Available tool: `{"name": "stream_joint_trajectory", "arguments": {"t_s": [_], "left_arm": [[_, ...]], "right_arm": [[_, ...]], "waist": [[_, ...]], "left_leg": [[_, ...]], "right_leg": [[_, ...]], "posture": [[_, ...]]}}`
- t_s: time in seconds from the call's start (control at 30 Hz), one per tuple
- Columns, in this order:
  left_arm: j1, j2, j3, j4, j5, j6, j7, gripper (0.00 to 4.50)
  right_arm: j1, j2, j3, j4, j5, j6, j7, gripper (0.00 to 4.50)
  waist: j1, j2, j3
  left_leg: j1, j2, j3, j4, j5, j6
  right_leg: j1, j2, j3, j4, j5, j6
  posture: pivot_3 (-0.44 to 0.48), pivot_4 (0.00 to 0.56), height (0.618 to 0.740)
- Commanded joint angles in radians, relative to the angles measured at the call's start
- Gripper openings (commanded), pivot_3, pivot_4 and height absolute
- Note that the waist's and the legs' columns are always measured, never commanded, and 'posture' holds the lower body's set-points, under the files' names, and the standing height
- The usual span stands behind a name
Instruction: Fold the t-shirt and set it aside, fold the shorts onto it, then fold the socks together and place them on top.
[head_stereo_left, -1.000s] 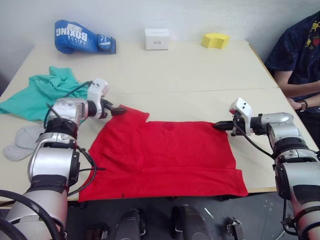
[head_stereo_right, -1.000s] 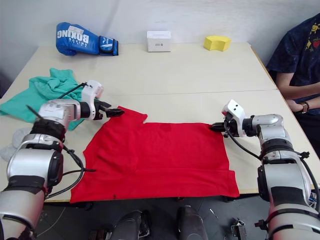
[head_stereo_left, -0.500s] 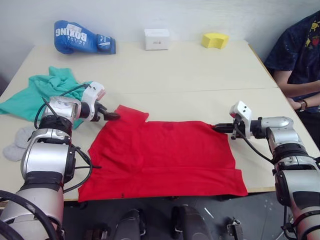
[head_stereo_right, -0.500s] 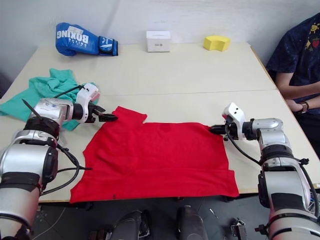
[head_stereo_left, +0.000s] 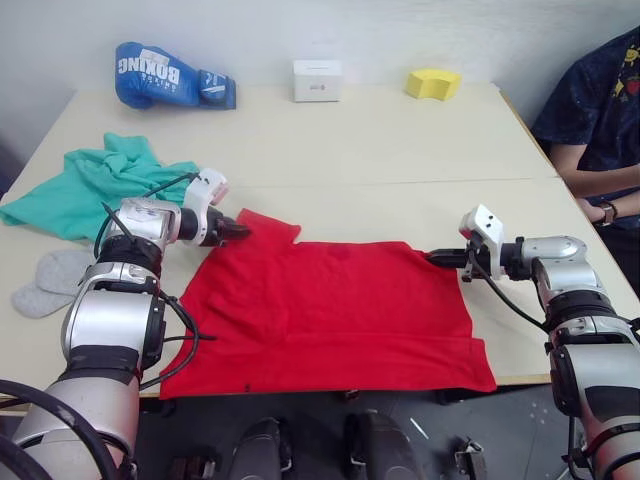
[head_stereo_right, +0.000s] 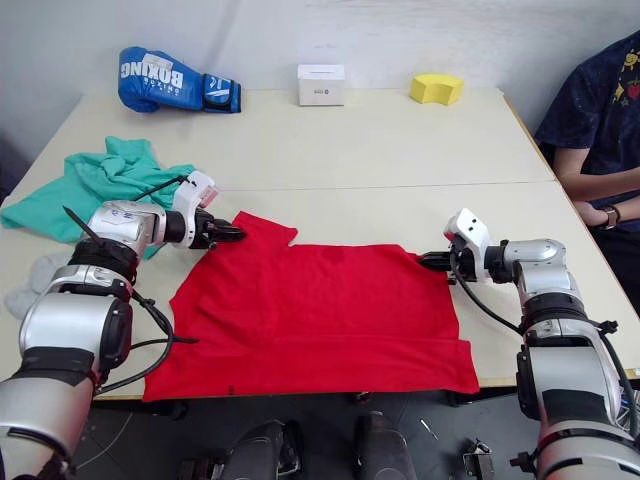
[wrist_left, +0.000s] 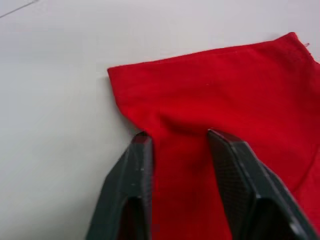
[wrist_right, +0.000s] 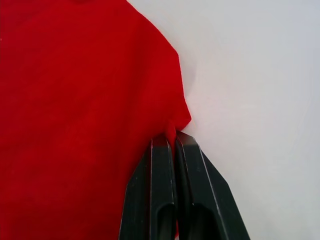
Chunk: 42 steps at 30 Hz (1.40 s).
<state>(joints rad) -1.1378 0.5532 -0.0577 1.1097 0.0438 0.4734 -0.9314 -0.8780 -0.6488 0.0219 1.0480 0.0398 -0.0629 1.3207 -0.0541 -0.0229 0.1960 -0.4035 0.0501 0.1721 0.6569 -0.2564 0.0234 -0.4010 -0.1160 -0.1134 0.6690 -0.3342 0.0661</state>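
The red t-shirt (head_stereo_left: 330, 310) lies spread flat on the table (head_stereo_left: 380, 150), its near hem at the front edge. My left gripper (head_stereo_left: 240, 230) is at the shirt's far left sleeve. In the left wrist view its fingers (wrist_left: 141, 160) stand apart on the cloth with a low ridge of red fabric between them. My right gripper (head_stereo_left: 435, 257) is shut on the shirt's far right corner, and a bit of red cloth is pinched between its fingertips (wrist_right: 173, 135). The teal shorts (head_stereo_left: 90, 185) lie crumpled at the far left. The grey socks (head_stereo_left: 48, 280) lie at the table's left edge.
A blue boxing glove (head_stereo_left: 165, 75), a white box (head_stereo_left: 317, 79) and a yellow sponge (head_stereo_left: 432, 82) stand along the table's far edge. A person in a dark patterned shirt (head_stereo_left: 595, 120) sits at the right side, one arm near my right arm.
My left gripper has shifted slightly right onto the sleeve and its fingers have narrowed around the cloth. The right gripper has kept its hold on the corner.
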Motion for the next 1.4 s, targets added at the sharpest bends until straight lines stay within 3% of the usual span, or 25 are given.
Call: {"name": "stream_joint_trajectory", "arguments": {"t_s": [0.03,0.1,0.7,0.83,1.03,1.2,1.4], "left_arm": [[0.033,0.012,0.023,-0.023,-0.016,-0.008,0.019,0.45],[0.04,0.021,0.053,-0.035,-0.033,-0.026,0.04,0.02],[0.16,0.173,0.096,-0.361,-0.144,0.141,-0.146,0.02],[0.252,0.218,0.098,-0.545,-0.19,0.24,-0.188,0.02],[0.407,0.266,0.123,-0.749,-0.236,0.325,-0.154,0.02],[0.485,0.261,0.121,-0.804,-0.242,0.313,-0.098,0.02],[0.531,0.279,0.1,-0.815,-0.231,0.255,-0.077,0.02]], "right_arm": [[0.024,-0.006,-0.002,-0.018,0.005,-0.006,0.017,0.0],[0.023,-0.01,-0.006,-0.025,0.009,-0.006,0.021,0.0],[-0.024,-0.105,-0.113,-0.1,0.139,0.19,0.1,0.0],[0.049,-0.13,-0.124,-0.208,0.179,0.249,0.13,0.0],[0.221,-0.134,-0.149,-0.387,0.225,0.291,0.101,0.0],[0.345,-0.101,-0.133,-0.488,0.222,0.24,0.053,0.0],[0.398,-0.086,-0.122,-0.52,0.2,0.197,-0.011,0.0]], "waist": [[0.0,0.0,0.0],[0.0,0.0,0.0],[-0.002,0.0,0.0],[-0.001,0.0,0.0],[0.001,0.0,0.0],[0.001,0.0,0.0],[0.0,-0.001,0.0]], "left_leg": [[0.0,0.0,0.0,0.0,0.0,0.0],[0.0,0.0,0.0,0.0,0.0,0.0],[-0.003,0.0,0.003,0.0,0.0,0.0],[-0.004,0.0,0.003,-0.001,0.0,0.0],[-0.003,0.0,0.003,-0.002,0.0,0.0],[-0.003,0.0,0.002,-0.002,0.0,0.0],[-0.003,0.0,0.003,-0.004,0.0,-0.001]], "right_leg": [[0.0,0.0,0.0,0.0,0.0,0.0],[0.0,0.0,0.0,0.0,0.0,0.0],[-0.006,0.0,0.003,0.002,0.0,0.0],[-0.007,0.0,0.004,0.002,0.0,0.0],[-0.007,0.0,0.005,0.001,0.0,0.0],[-0.007,0.0,0.005,0.002,0.0,-0.001],[-0.007,0.0,0.005,0.002,0.0,-0.001]], "posture": [[0.0,0.15,0.74],[0.0,0.15,0.74],[0.0,0.15,0.74],[0.0,0.15,0.74],[0.0,0.15,0.74],[0.0,0.15,0.74],[0.0,0.15,0.74]]}}
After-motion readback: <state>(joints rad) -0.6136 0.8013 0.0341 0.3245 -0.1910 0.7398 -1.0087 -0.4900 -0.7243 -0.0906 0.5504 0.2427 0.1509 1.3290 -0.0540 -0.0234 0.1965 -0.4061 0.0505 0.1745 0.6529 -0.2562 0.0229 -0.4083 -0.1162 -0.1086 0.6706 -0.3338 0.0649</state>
